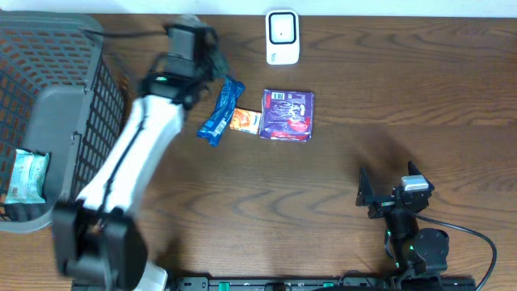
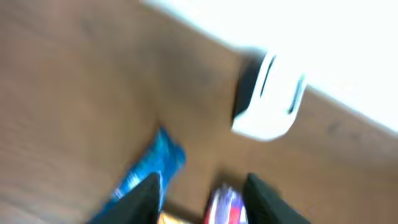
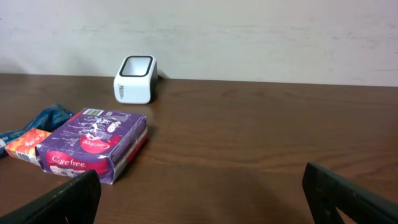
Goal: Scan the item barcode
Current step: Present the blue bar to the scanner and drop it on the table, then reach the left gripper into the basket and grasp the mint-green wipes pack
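Note:
A blue packet (image 1: 220,111), a small orange packet (image 1: 245,121) and a purple pack (image 1: 287,115) lie together on the table, below the white scanner (image 1: 282,36). My left gripper (image 1: 206,73) hovers just above and left of the blue packet. In the blurred left wrist view its jaws (image 2: 202,199) stand apart with nothing between them, over the blue packet (image 2: 149,168) and purple pack (image 2: 224,205), facing the scanner (image 2: 267,96). My right gripper (image 1: 386,194) is held up at the front right, wide open (image 3: 208,199) and empty, well short of the purple pack (image 3: 93,146).
A dark wire basket (image 1: 77,97) fills the left side of the table and holds a pale green packet (image 1: 26,176). The left arm (image 1: 133,153) stretches diagonally beside the basket. A wall runs behind the scanner (image 3: 135,79).

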